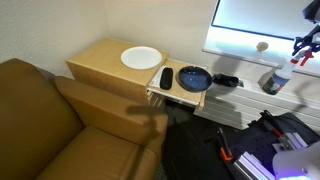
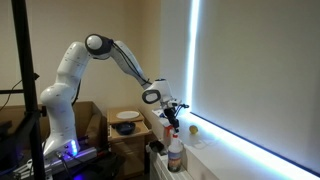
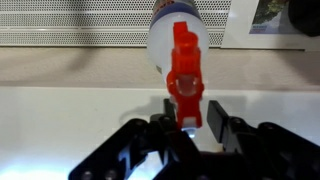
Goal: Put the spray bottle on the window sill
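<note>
Gripper: hanging over the bottle's head in both ext. views; in wrist view coming in from 6 o'clock.
Jaws: standing apart. In wrist view the red trigger is showing in the gap between the two dark fingers. Can't tell whether either finger is touching it.
Spray bottle: standing upright, at abt 7 o'clock of the gripper in an ext. view and at 6 o'clock in the other. In wrist view it is seen from above, w/ the white top toward 12 o'clock and the red trigger pointing toward 6.
Bottle's base: appearing to rest on the lower pale grey shelf, not on the sill.
Window sill: running along the foot of the bright pane, at abt 11 o'clock of the bottle.
Ball: sitting on the sill, at 12 o'clock of the bottle, apart from it; also showing yellowish in an ext. view.
Arm: reaching from its base at 9 o'clock toward the window.
Side table: carrying a white plate, w/ a dark remote and a dark blue bowl at 4 o'clock of the plate, well apart from the bottle.
Sofa: brown, filling the 8 o'clock corner.
</note>
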Robot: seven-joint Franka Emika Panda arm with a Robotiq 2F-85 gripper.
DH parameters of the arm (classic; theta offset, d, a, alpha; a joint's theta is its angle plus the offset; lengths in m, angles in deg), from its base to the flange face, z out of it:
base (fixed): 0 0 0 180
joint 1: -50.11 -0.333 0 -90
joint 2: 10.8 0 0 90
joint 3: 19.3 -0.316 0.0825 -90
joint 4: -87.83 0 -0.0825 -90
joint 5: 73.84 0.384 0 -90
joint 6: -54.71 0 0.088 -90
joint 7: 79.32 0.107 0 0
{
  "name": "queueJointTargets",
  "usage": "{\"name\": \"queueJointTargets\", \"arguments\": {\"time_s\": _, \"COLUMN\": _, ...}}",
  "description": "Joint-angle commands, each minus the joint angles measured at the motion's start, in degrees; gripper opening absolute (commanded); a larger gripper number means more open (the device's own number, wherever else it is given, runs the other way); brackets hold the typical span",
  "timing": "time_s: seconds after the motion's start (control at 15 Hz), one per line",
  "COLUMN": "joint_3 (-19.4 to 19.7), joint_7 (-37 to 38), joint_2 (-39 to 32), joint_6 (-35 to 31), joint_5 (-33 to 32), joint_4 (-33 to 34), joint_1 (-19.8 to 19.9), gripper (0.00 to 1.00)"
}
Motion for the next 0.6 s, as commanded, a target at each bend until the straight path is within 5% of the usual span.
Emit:
{"name": "queueJointTargets", "arguments": {"time_s": 0.0, "joint_3": -2.63, "joint_7": -0.76, "joint_2": 1.17, "joint_6": -1.28, "joint_5": 0.08, "joint_4": -1.29, "joint_1": 2.91, "gripper": 0.11}}
{"name": "queueJointTargets", "arguments": {"time_s": 0.07, "joint_3": -3.01, "joint_7": -0.80, "joint_2": 1.22, "joint_6": -1.03, "joint_5": 0.15, "joint_4": -1.32, "joint_1": 3.39, "gripper": 0.04}}
{"name": "queueJointTargets", "arguments": {"time_s": 0.53, "joint_3": -10.58, "joint_7": -6.17, "joint_2": 8.92, "joint_6": 3.59, "joint_5": 5.66, "joint_4": -2.48, "joint_1": 10.53, "gripper": 0.06}}
